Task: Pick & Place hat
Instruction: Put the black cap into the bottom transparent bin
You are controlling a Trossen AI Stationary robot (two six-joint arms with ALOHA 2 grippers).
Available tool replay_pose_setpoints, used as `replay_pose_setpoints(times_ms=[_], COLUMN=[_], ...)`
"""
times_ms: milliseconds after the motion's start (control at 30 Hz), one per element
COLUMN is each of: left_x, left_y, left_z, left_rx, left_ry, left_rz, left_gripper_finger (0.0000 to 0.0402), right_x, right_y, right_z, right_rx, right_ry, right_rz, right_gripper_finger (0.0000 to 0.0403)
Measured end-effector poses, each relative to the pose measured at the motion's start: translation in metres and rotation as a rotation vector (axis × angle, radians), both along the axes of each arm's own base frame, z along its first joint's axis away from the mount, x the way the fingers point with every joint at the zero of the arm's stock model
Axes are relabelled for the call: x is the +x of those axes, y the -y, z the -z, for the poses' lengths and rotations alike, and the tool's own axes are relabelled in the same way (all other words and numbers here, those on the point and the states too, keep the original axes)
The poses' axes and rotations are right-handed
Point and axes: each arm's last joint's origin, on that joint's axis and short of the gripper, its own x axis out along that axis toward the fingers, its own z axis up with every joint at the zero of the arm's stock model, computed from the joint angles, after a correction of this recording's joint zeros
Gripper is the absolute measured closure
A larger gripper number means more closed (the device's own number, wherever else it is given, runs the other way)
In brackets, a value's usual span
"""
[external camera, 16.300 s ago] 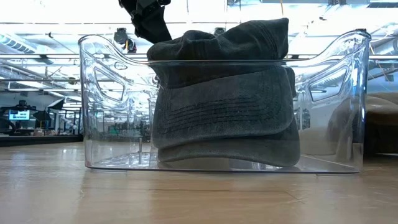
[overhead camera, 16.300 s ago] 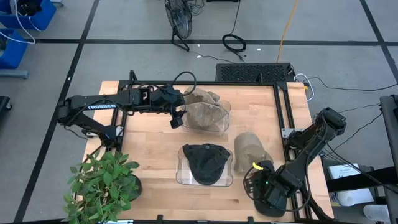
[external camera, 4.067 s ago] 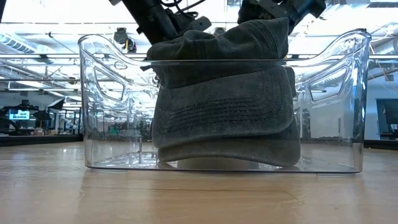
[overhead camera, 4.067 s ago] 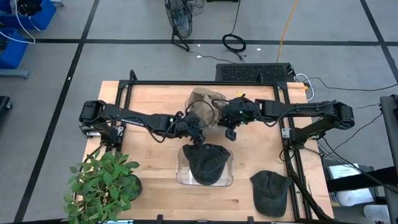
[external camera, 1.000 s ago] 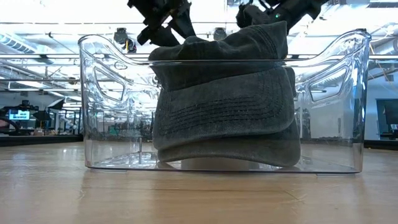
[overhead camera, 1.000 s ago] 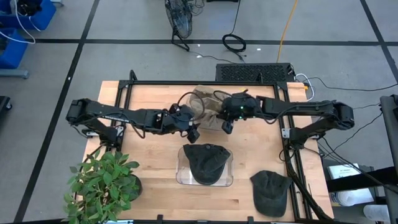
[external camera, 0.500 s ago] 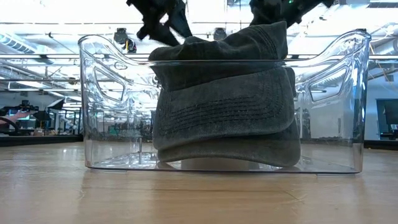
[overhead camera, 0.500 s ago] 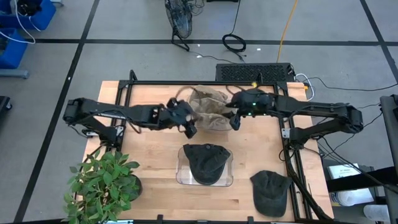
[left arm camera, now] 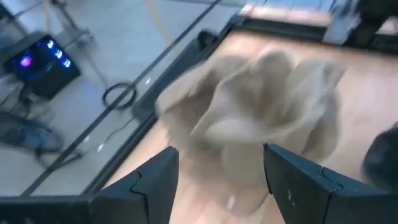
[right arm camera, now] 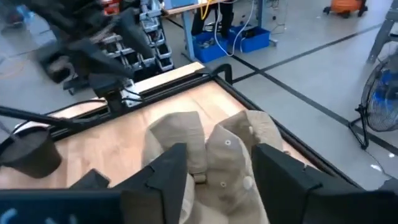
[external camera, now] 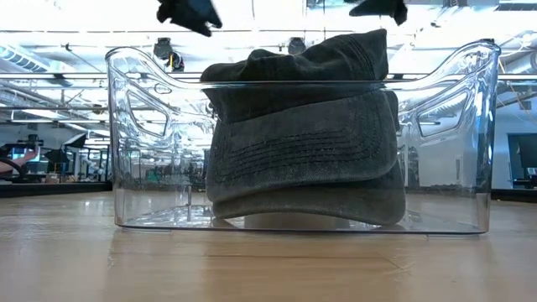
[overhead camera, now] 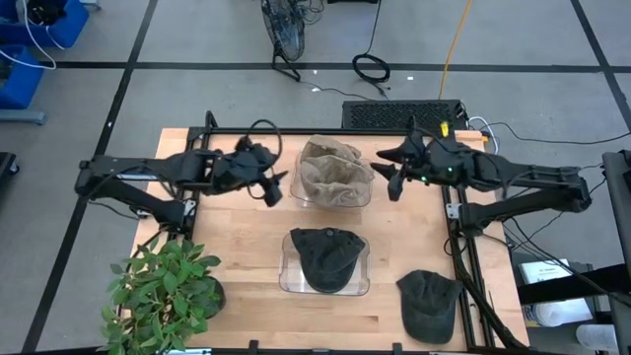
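Both tools flanking the far bin, empty.
Tan hats (overhead camera: 335,170) are sitting in the bin (overhead camera: 340,200) at 12 o'clock; left tool (overhead camera: 275,187) and right tool (overhead camera: 391,177) are standing open, gripping nothing.

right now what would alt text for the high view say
Two robot arms flank a clear bin of tan hats at the table's far side, the left hand and right hand both open and empty. A nearer bin holds dark hats; another dark hat lies loose.
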Motion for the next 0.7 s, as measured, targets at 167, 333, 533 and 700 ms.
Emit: replay_pose_setpoints(times_ms=[167, 333, 533, 700], left_x=[-0.032, -0.063, -0.085, -0.089], left_y=[0.002, 0.003, 0.004, 0.005], left_z=[0.016, 0.045, 0.063, 0.066], left_rx=[-0.004, -0.081, -0.146, -0.137], left_ry=[0.029, 0.111, 0.192, 0.202], left_rz=[-0.014, 0.010, 0.043, 0.079], left_gripper_finger=[0.0168, 0.0168, 0.0167, 0.0167], right_x=[0.008, 0.017, 0.008, -0.001], right_y=[-0.019, -0.035, -0.049, -0.057], right_z=[-0.019, -0.031, -0.032, -0.016], right_rx=[-0.004, 0.108, 0.332, 0.572], right_ry=[-0.029, -0.141, -0.469, -0.722], right_rz=[-0.035, -0.034, 0.022, 0.113], right_gripper_finger=[0.0278, 0.0318, 0.0384, 0.0392])
